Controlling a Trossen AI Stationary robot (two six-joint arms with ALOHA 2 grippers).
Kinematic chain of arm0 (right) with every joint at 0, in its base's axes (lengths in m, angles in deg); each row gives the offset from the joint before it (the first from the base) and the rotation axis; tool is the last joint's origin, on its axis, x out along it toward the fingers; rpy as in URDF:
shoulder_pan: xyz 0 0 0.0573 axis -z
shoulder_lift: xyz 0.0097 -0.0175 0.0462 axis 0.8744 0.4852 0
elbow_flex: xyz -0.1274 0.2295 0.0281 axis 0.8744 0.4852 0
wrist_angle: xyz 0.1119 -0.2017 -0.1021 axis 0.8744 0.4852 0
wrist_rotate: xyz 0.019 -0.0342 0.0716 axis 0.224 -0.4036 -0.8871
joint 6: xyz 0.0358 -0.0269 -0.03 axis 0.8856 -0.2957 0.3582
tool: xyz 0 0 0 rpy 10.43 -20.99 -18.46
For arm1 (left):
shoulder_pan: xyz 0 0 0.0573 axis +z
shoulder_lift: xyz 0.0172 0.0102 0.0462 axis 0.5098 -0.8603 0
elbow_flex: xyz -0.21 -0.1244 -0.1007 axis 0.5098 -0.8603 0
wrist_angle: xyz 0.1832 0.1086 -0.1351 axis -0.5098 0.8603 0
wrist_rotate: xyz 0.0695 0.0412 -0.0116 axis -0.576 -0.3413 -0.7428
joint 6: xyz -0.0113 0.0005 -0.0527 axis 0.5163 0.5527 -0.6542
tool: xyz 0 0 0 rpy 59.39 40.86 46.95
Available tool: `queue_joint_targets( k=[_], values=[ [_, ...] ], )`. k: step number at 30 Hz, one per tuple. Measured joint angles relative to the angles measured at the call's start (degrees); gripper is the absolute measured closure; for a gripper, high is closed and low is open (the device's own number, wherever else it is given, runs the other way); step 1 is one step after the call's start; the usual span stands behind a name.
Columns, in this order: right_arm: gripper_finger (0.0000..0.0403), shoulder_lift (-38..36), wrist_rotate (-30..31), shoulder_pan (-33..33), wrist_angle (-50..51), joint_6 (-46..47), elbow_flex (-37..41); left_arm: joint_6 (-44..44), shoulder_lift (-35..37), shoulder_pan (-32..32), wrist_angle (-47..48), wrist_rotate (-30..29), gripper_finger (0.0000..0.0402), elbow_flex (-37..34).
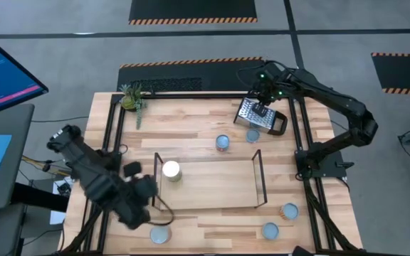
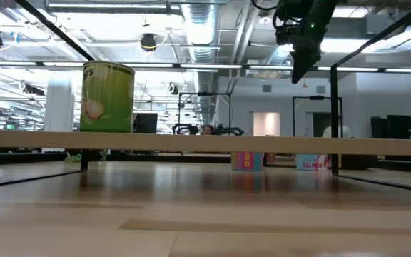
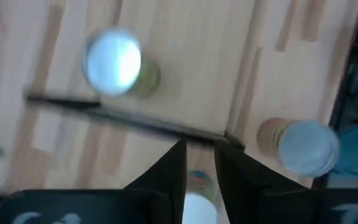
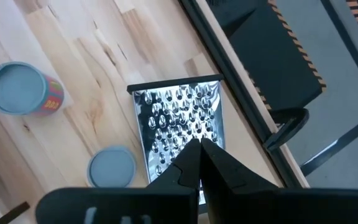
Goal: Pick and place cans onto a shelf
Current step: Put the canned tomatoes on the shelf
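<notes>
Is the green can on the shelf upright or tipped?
Upright. The green can stands on its base on the shelf in the low view, and the high view shows only its round white top.
</notes>
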Motion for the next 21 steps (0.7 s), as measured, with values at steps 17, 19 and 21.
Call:
queue_joint_targets(
  k=[17, 19, 21],
  values=[
    [0.0370, -1.9, 0.1, 1.1, 0.5, 1.3, 0.0, -32.8, 2.9, -15.0, -15.9, 7.3, 0.0326, -24.1],
    [0.0370, -1.9, 0.0, 1.0, 0.5, 1.9, 0.0, -30.1, 2.9, -15.0, -19.2, 8.5, 0.0326, -26.9],
    [0.0370, -1.9, 0.0, 1.0, 0.5, 1.9, 0.0, -28.1, 2.8, -14.8, -21.5, 10.3, 0.0322, -29.1]
  ],
)
